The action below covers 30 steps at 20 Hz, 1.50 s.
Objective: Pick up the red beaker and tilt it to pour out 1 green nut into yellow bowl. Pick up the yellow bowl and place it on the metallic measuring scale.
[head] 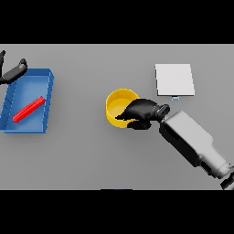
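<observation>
Two robot hands show above the grey surface [91,155], well apart from each other. The right robot hand [142,112] reaches in from the lower right on a white and grey forearm that slants up toward the middle of the scene; the hand lies low over the right side of the yellow bowl [118,106], palm down, with its dark fingers curled over the bowl's rim and dipping partly into the bowl, the thumb underneath at the near outer wall, so the hand is clamped on the rim of the bowl. The bowl stands upright on the surface near the middle, and what shows of its inside is plain yellow; the hand hides the right part of it, so whether a nut lies in there cannot be told. Up and to the right of the bowl, apart from it, lies the metallic measuring scale [174,79], a pale square plate with a small tab at its near edge. At the far left sits a blue tray [49,87], and in it a red beaker [29,109] lies on its side, slanting from lower left to upper right. The left robot hand [13,73] shows at the upper left edge, just beyond the tray's far corner, its fingers loosely spread and holding nothing.
</observation>
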Each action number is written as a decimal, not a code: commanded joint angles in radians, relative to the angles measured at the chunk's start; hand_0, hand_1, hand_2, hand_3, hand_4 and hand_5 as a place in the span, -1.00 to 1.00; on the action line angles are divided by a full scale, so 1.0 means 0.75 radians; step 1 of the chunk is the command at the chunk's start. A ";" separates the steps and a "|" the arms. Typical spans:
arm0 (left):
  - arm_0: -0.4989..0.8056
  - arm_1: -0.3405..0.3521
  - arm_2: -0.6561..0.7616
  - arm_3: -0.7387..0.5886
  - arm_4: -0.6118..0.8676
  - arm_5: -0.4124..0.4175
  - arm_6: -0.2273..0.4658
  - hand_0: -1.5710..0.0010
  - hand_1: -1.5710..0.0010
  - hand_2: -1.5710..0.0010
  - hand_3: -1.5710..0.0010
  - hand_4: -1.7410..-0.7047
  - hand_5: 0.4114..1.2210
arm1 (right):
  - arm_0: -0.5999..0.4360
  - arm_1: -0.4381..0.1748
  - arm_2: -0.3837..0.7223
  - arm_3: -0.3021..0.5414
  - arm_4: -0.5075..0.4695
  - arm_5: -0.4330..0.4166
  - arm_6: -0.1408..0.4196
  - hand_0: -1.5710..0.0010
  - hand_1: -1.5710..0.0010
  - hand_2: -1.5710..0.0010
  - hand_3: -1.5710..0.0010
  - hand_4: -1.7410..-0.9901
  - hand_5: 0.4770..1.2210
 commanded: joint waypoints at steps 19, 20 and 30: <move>0.000 0.031 0.012 -0.012 -0.002 -0.005 -0.021 1.00 1.00 1.00 1.00 0.83 -0.17 | -0.113 -0.186 -0.128 -0.164 -0.146 0.143 0.155 -0.99 -0.99 -0.99 -0.62 -0.95 1.00; -0.003 0.021 0.010 -0.004 0.001 -0.012 -0.022 1.00 1.00 1.00 1.00 0.83 -0.17 | -0.124 -0.199 -0.133 -0.146 -0.133 0.120 0.160 -0.87 -0.95 -0.99 -0.63 -0.95 1.00; 0.004 0.022 0.019 0.003 0.010 -0.019 -0.025 1.00 1.00 1.00 1.00 0.81 -0.15 | -0.228 -0.307 -0.204 0.107 -0.106 -0.001 0.142 -0.99 -0.99 -1.00 -0.67 -0.95 1.00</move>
